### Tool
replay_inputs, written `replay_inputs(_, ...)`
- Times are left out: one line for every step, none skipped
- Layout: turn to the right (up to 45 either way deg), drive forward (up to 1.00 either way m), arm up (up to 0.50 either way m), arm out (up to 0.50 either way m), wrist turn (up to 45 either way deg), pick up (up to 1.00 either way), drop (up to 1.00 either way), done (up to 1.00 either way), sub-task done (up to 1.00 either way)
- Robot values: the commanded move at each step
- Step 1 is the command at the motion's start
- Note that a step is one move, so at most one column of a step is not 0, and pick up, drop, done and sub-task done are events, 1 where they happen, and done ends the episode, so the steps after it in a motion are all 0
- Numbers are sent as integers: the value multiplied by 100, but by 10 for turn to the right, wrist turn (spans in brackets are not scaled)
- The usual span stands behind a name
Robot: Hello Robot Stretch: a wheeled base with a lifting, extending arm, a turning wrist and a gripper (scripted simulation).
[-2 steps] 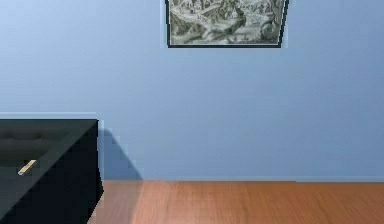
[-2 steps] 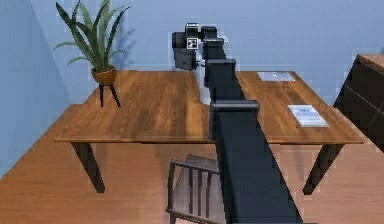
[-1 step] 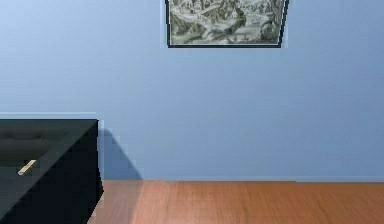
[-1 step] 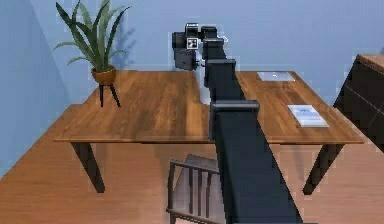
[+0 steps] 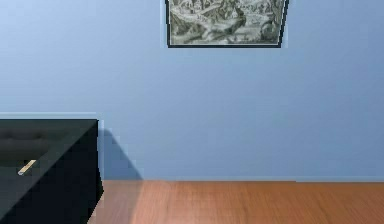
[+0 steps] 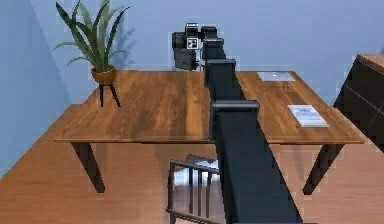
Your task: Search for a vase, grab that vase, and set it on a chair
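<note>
My arm (image 6: 235, 120) reaches out over a wooden table (image 6: 150, 105). At its far end the gripper (image 6: 184, 54) shows as a dark body below two white marker squares, near the table's far edge against the blue wall. I cannot make out its fingers, so I cannot tell whether it holds anything. A chair (image 6: 195, 190) with a slatted dark back stands at the table's near side, just left of the arm. A leafy potted plant (image 6: 95, 45) in an orange-brown pot sits on a small dark stand at the table's far left corner.
A flat white and blue item (image 6: 308, 115) and a pale flat item (image 6: 275, 75) lie on the table's right half. Dark furniture (image 6: 365, 95) stands at the right. In the forward view, a framed picture (image 5: 228, 22) hangs on the blue wall above black furniture (image 5: 60, 175) at the left.
</note>
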Motion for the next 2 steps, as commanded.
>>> replay_inputs(0,0,0,-10,0,0,0,0,0)
replay_inputs(0,0,0,0,0,0,0,100,0)
